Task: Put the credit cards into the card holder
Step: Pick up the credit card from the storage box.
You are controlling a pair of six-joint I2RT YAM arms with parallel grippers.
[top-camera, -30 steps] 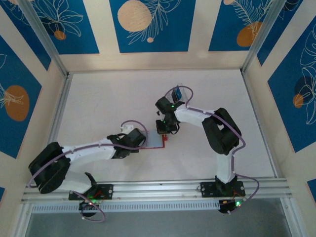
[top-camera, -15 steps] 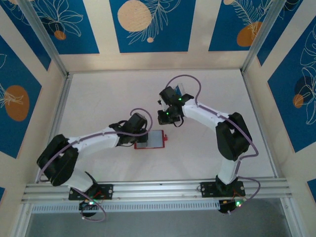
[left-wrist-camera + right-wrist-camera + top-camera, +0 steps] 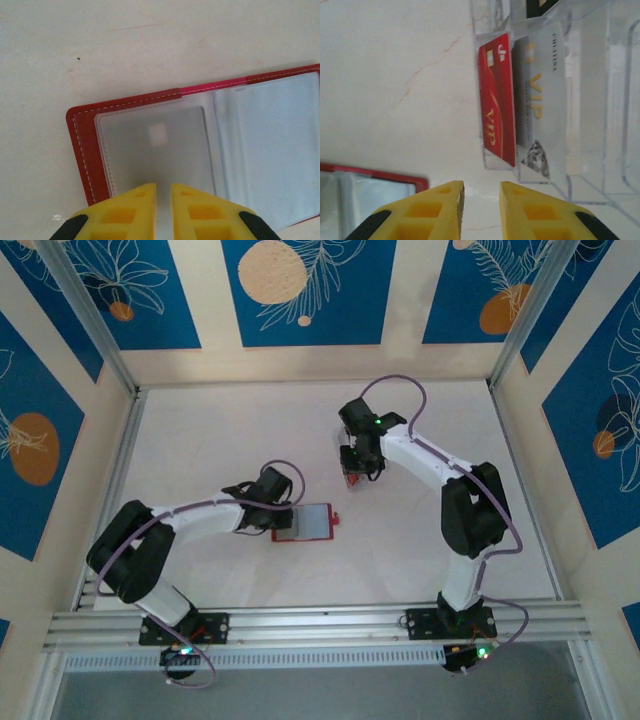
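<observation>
Where the left arm reaches in from the near-left corner of the pale tabletop (image 3: pixel 200 440), its yellow-fingered left gripper (image 3: pixel 163 200) sits over the left leaf of the small red folding card holder (image 3: pixel 310 523). The jaws stand narrow, with only a thin slit between them, over the middle of the frosted clear sleeve (image 3: pixel 155 145) on that leaf. Whether they pinch the sleeve I cannot tell.

The card holder lies open and flat near the middle of the tabletop, somewhat closer to the near edge than to the far one. Its pale grey inner face is up, a red stitched border runs round the left leaf, and a small red snap tab (image 3: pixel 335 517) sticks out from its right edge.

Further right and toward the far edge, the right gripper (image 3: pixel 482 200) hovers apart from the card holder. Its jaws are a modest way open, with bare tabletop showing between them and nothing held.

Just beyond its fingertips stands a clear plastic compartment tray (image 3: pixel 600 100). At the tray's left end a red credit card (image 3: pixel 496 100) with gold "VIP" lettering sits beside a silvery grey credit card (image 3: pixel 540 100), also marked VIP. The corner of a black card (image 3: pixel 540 6) shows further along the tray, at the top edge of the right wrist view.
</observation>
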